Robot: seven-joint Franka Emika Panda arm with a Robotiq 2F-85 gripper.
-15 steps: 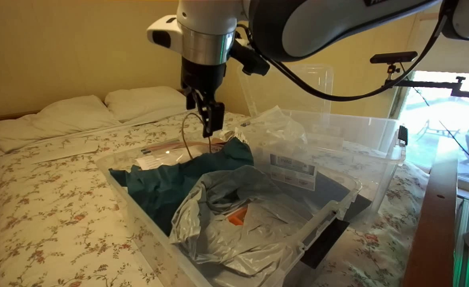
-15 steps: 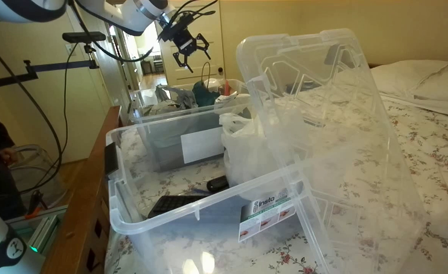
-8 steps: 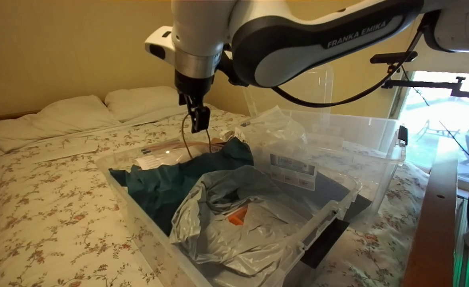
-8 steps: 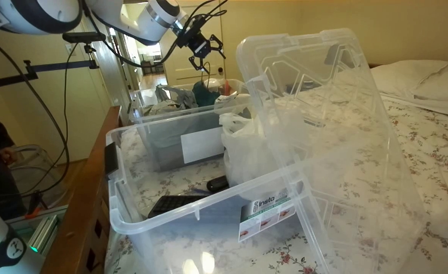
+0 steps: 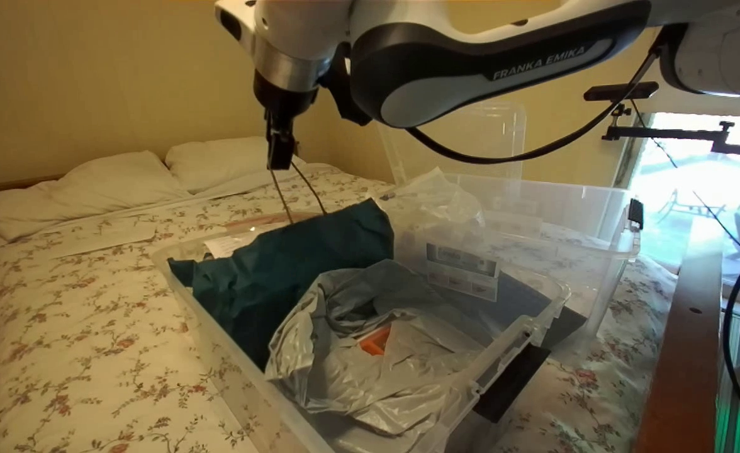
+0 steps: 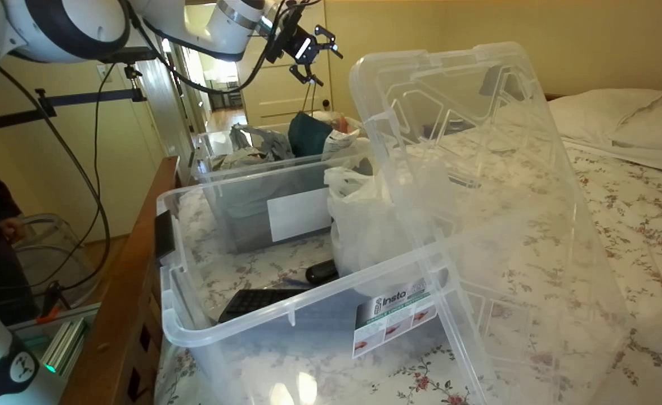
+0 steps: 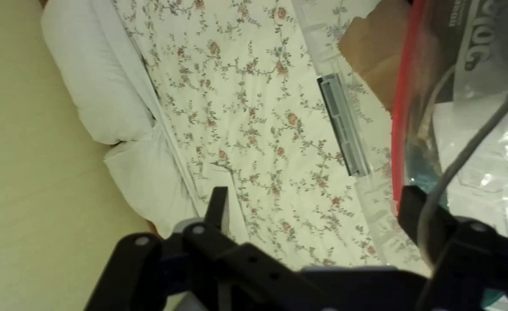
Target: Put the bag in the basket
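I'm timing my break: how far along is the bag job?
Done: the handle of the green bag is hooked on the open gripper. In hand: the handle is taut, the bag's lower part inside a clear bin. Left: probably lifting it clear, then lowering it into the neighbouring bin, if that's the basket.

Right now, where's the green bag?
In an exterior view, the green bag is in the nearer clear bin, behind and left of the gray plastic bag.

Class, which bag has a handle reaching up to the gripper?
The dark green bag: its thin handle runs up to one finger of the open gripper. The grey bag and white bag sit apart from it.
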